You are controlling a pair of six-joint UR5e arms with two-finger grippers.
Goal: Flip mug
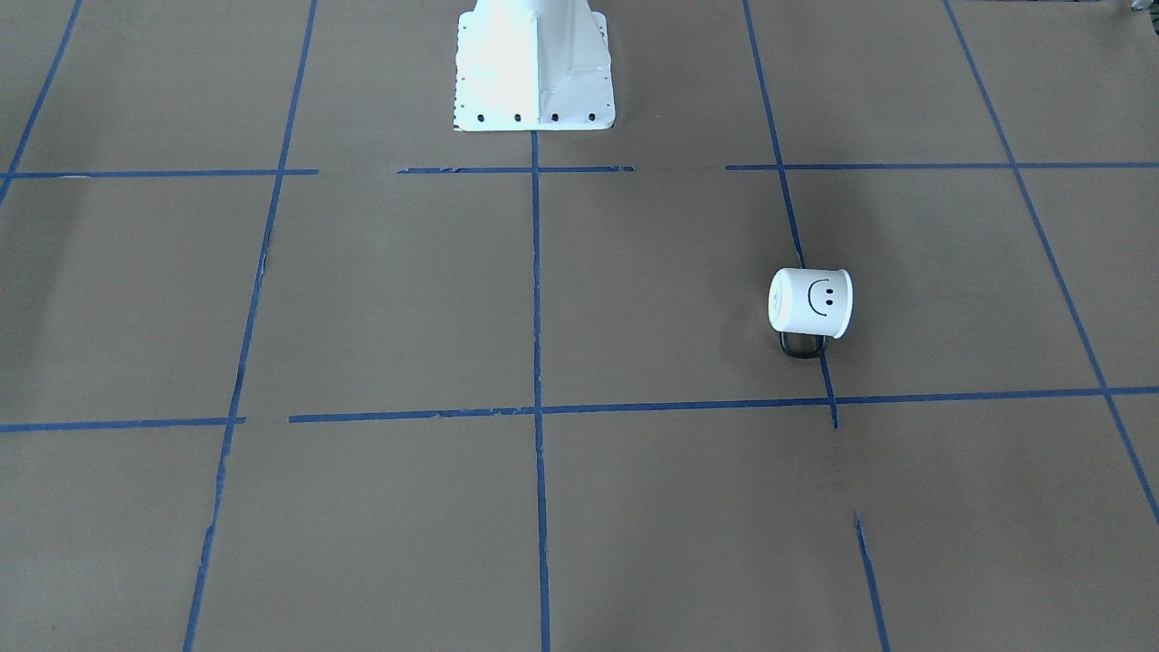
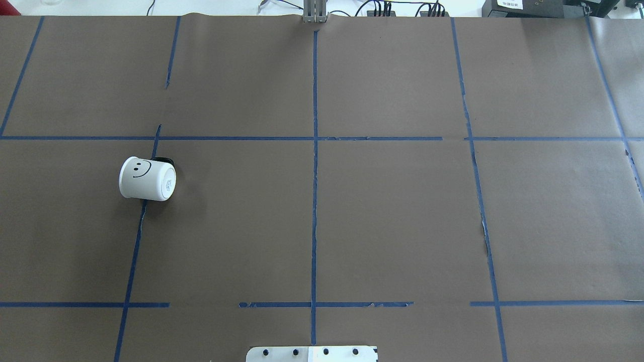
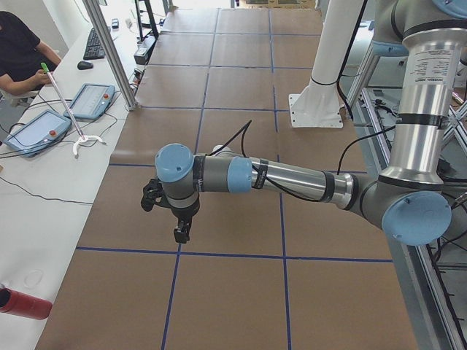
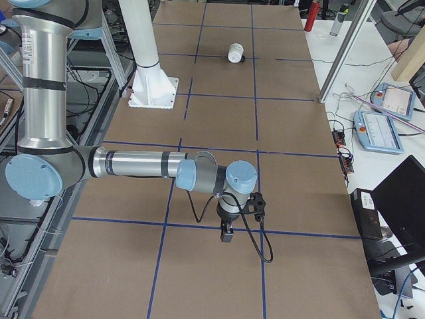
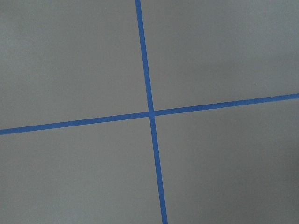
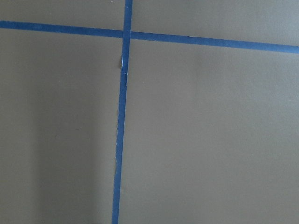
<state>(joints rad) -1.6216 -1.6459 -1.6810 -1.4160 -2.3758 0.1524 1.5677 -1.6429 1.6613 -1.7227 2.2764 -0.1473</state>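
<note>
A small white cylindrical mug (image 2: 147, 179) with a black smiley face and a thin black loop handle lies on its side on the brown paper-covered desk (image 2: 402, 226). It is on the robot's left half, across one of the blue tape lines (image 2: 315, 201), with its base toward the centre and its handle on the far side.

Being round, it is likely to roll away if a finger nudges it, and a pinch on the thin rim could slip as it is turned.

The left gripper (image 3: 179, 235) and the right gripper (image 4: 226, 236) show only in the side views, so I cannot tell how their jaws stand. The mug is well apart from the right gripper. The left wrist view shows only paper and tape, so the mug is not under the left gripper.
</note>
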